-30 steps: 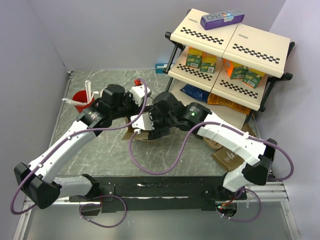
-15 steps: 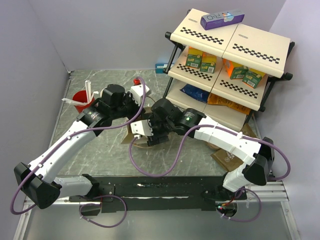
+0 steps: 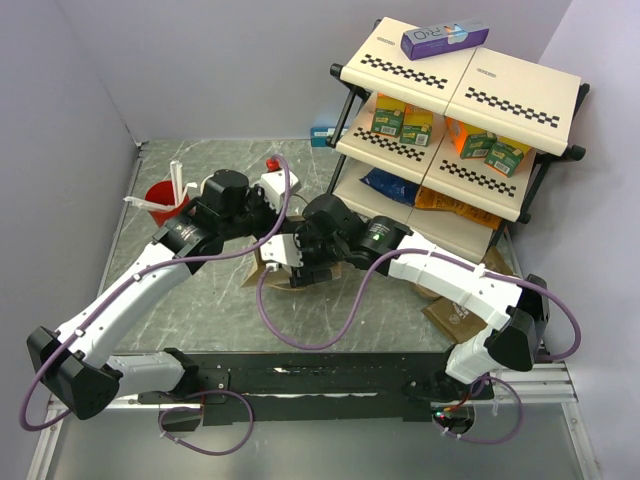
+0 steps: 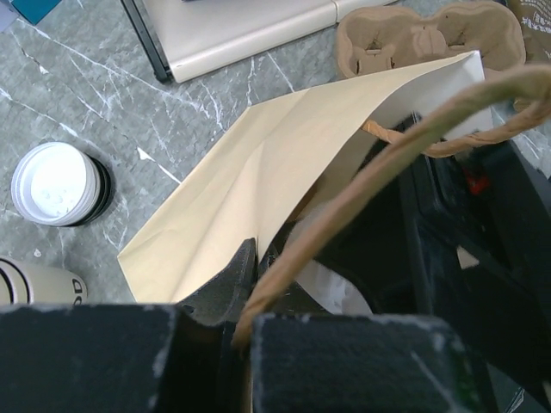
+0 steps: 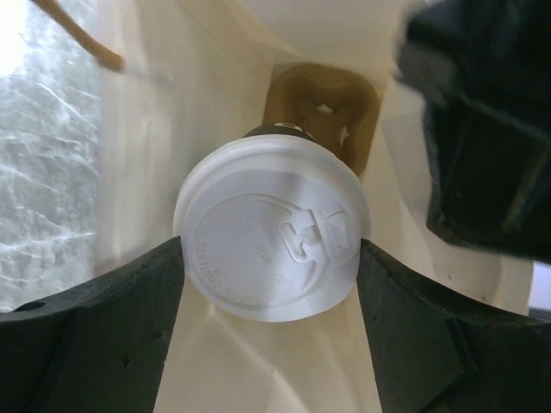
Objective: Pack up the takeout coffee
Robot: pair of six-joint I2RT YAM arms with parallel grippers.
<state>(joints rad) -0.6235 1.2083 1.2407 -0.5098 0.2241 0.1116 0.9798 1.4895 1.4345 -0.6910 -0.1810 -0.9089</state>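
Likely crushable, the takeout coffee (image 5: 271, 249) sits clamped at its stiff lid in the right pincer (image 5: 271, 288), left pincer (image 4: 245, 331) pinching the bag handle (image 4: 362, 185).

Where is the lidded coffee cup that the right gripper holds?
In the right wrist view the coffee cup sits mid-frame between the fingers of the right gripper, inside the open paper bag, with the brown cup carrier deeper in.

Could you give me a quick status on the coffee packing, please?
Left gripper shut on bag handle, holding paper bag open. Right gripper shut on takeout coffee, inside bag. Cup carrier beneath; nothing seen blocking.
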